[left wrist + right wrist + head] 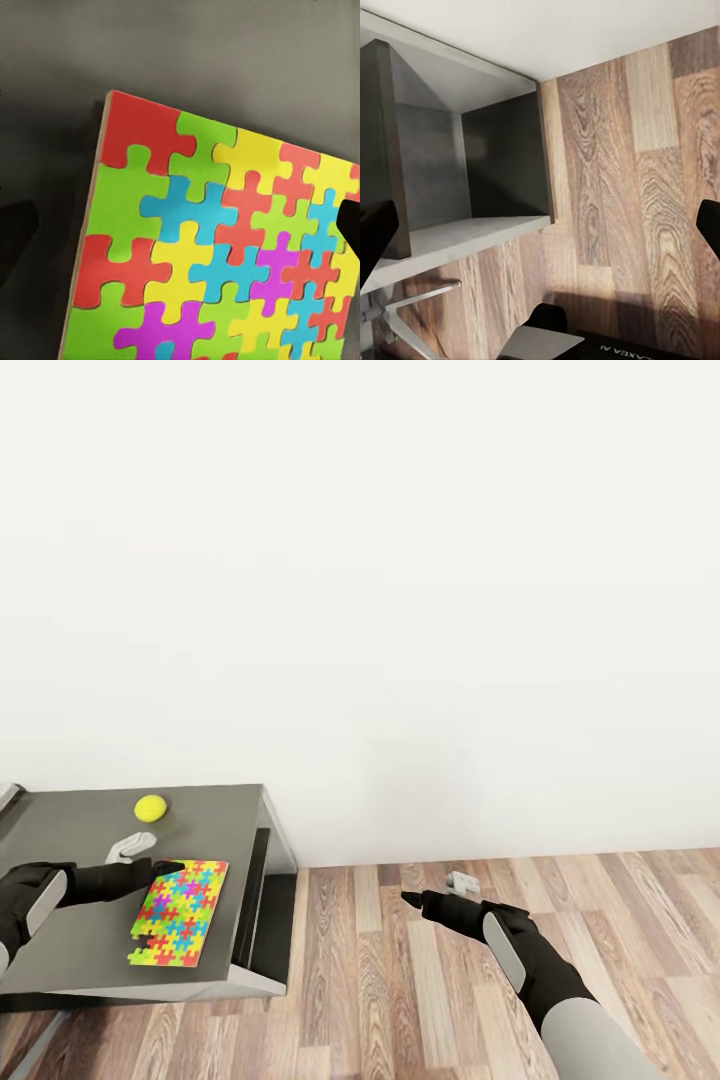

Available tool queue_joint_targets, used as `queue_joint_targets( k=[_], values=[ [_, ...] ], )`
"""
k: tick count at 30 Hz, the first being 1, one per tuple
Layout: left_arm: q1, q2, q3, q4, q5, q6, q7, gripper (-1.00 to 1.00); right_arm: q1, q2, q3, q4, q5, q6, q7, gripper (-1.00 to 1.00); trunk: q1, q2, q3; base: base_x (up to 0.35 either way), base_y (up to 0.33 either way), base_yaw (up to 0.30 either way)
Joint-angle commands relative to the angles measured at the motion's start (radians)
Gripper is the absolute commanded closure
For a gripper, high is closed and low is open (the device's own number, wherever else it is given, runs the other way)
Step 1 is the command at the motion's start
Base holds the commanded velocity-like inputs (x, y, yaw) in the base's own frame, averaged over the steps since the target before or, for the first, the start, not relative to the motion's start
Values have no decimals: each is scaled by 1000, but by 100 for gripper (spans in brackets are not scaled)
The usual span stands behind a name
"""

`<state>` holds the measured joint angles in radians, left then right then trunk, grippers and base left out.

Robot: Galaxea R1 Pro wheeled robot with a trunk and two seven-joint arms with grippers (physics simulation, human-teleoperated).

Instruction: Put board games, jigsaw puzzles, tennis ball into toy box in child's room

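Note:
A jigsaw puzzle (181, 913), a thin sheet of bright interlocking pieces, lies flat near the right edge of the dark grey table (80, 960). The yellow-green tennis ball (151, 808) rests farther back on the same tabletop. My left gripper (148, 858) hovers open at the puzzle's far left corner. In the left wrist view the jigsaw puzzle (217, 247) lies between and below the spread fingertips (16, 234), and I cannot tell whether they touch it. My right gripper (437, 892) hangs open over the wood floor, right of the table, holding nothing.
A sliver of light grey rim (8, 796) shows at the table's far left corner; I cannot tell what it is. The table has an open shelf (472, 165) under its top on the right side. White wall behind, plank floor (500, 1010) to the right.

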<state>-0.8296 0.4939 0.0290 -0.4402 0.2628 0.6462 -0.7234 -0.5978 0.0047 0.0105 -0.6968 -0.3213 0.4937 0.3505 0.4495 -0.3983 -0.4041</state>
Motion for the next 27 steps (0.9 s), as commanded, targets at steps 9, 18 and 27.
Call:
queue_joint_targets(
  k=[9,18,27],
  values=[
    [-1,0,3,0,1,7,-4,-100,0,0,0,-1,-5,5,-1,-100,1,-2,-1,-91,0,0],
    [-1,-1,3,0,1,7,-4,-100,0,0,0,-1,-5,6,-1,-100,1,-2,-1,-20,0,0],
    [-1,0,3,0,1,7,-4,-100,0,1,0,-1,-5,6,-1,-100,1,-2,-1,-82,20,0]
  ],
)
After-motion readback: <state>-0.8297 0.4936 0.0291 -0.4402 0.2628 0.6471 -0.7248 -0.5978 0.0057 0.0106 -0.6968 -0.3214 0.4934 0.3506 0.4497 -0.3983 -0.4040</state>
